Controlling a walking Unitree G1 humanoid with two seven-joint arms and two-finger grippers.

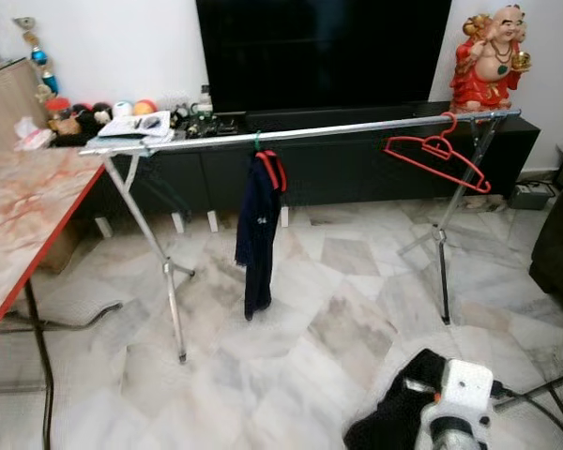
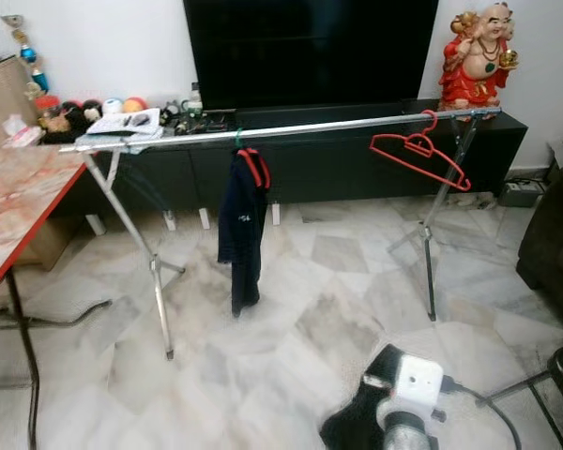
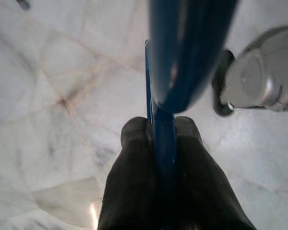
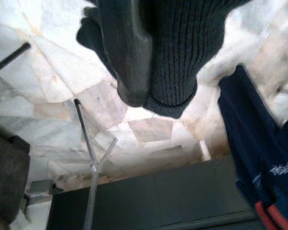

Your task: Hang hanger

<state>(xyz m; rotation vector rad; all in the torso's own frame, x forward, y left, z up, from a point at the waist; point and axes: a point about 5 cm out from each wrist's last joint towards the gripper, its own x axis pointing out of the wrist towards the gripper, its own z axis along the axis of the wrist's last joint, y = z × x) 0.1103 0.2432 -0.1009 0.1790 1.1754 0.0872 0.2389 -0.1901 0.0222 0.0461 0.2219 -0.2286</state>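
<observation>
Arms and grippers, pose and state.
Right arm [image 1: 455,412] low at front, silver wrist raised; right gripper [image 4: 149,72] with one black finger [image 4: 129,52] pressed against dark knit cloth. Left gripper [image 3: 163,143] clamped, fingers [image 3: 134,158] pinched tight on a thin blue piece.

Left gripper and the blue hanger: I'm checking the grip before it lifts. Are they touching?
Touching. The left wrist view shows the left gripper with both black fingers pressed against the blue hanger between them.
</observation>
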